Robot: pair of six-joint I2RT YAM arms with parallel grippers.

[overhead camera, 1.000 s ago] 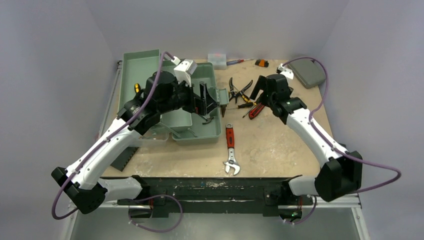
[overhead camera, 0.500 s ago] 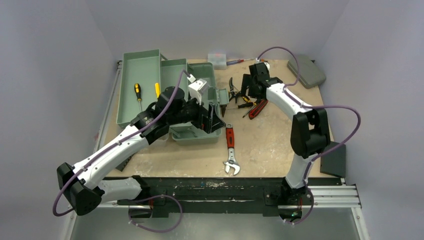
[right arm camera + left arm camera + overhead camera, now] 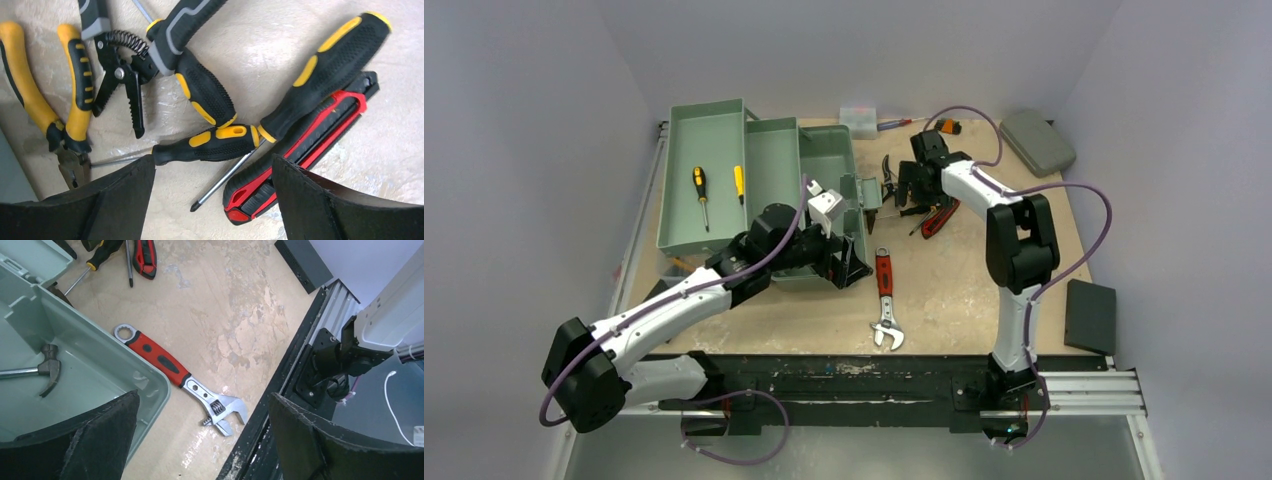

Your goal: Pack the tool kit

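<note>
Hammer (image 3: 47, 371) and two screwdrivers (image 3: 700, 188) are in the toolbox (image 3: 826, 150); wrench (image 3: 160, 359), pliers (image 3: 76, 87), knife (image 3: 312, 134) lie outside. I see left gripper (image 3: 203, 396) and right gripper (image 3: 212, 160) wide open, empty.

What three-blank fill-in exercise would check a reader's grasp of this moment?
1. The hammer lies ___ the toolbox.
2. The wrench on the table has a ___ grip.
3. The right gripper hangs above a screwdriver with its jaws ___.

Missing words: inside; red; open.
</note>
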